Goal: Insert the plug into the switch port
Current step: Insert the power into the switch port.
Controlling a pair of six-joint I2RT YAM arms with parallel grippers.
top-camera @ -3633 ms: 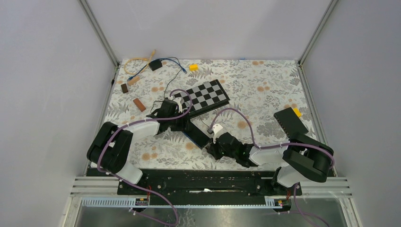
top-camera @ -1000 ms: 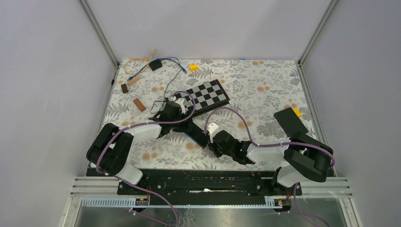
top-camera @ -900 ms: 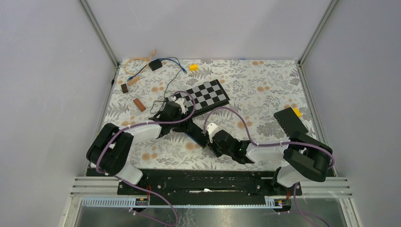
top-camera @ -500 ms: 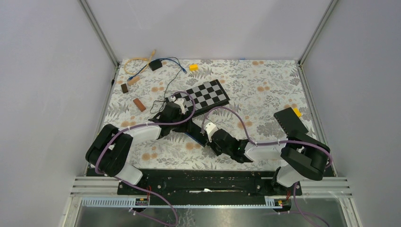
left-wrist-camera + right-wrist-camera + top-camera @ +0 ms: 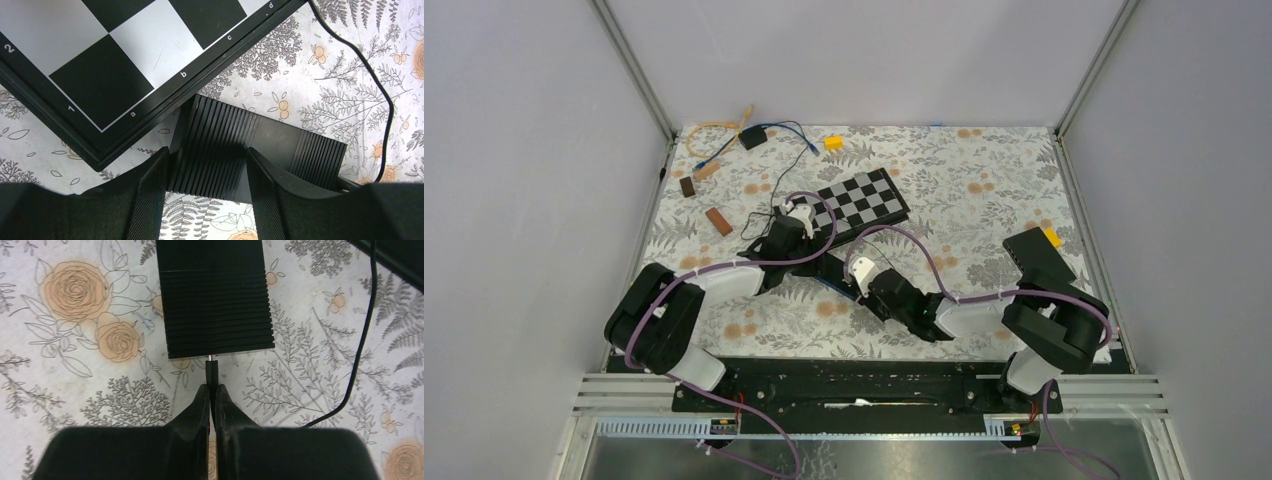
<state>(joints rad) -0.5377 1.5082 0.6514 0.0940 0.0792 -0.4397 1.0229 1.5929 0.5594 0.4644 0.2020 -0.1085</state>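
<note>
Right end effector point(image 5: 211, 388): fingers pinched narrow on the black plug point(image 5: 211, 372), which pointed at the switch.
Plug: in line with the switch point(image 5: 215, 300), its silver tip touching the middle of the switch's near face. How far it had entered the port could not be told.
Left end effector point(image 5: 206, 152): one finger on each side of the switch's other end, closing but not yet gripping it.
Switch: black ribbed box lying flat on the table point(image 5: 300, 405), one corner at the edge of the chessboard point(image 5: 125, 60).
Cable point(image 5: 364, 330): thin and black, curving across the flowered table beside the switch.
</note>
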